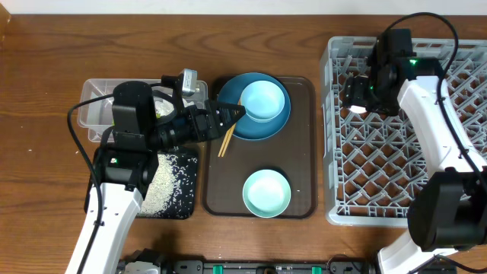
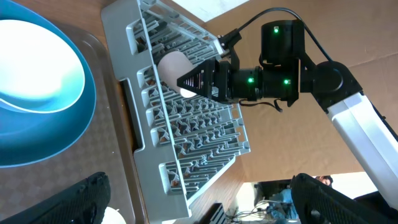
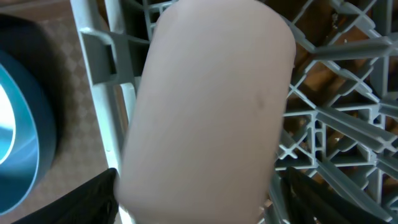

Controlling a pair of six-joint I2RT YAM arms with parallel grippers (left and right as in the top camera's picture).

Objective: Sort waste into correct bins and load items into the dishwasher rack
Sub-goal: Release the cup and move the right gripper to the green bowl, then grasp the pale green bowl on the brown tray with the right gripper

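The dishwasher rack (image 1: 407,129) is a big square crate of light grey plastic with a lattice of pegs. My right gripper (image 1: 358,97) hangs over its far-left corner, just inside the left wall. The dark blue plate (image 1: 255,128) is round and glossy and lies on the brown tray (image 1: 304,152). My left gripper (image 1: 234,114) sits over its left rim, fingers spread wide with nothing between them. The light blue bowl (image 1: 264,99) rests upright on that plate, just beyond my left fingertips. The pale mint bowl (image 1: 266,192), also upright, lies on the same tray, apart from the plate and well to one side of my left fingers. The small pink cup (image 3: 205,106) is smooth, matte and very pale. My right fingers are opening around it, 1 on each side, above the rack's pegs; I cannot tell whether it touches them. The 2 wooden chopsticks (image 1: 227,139) lie across the plate's edge, just beside my left fingertips.
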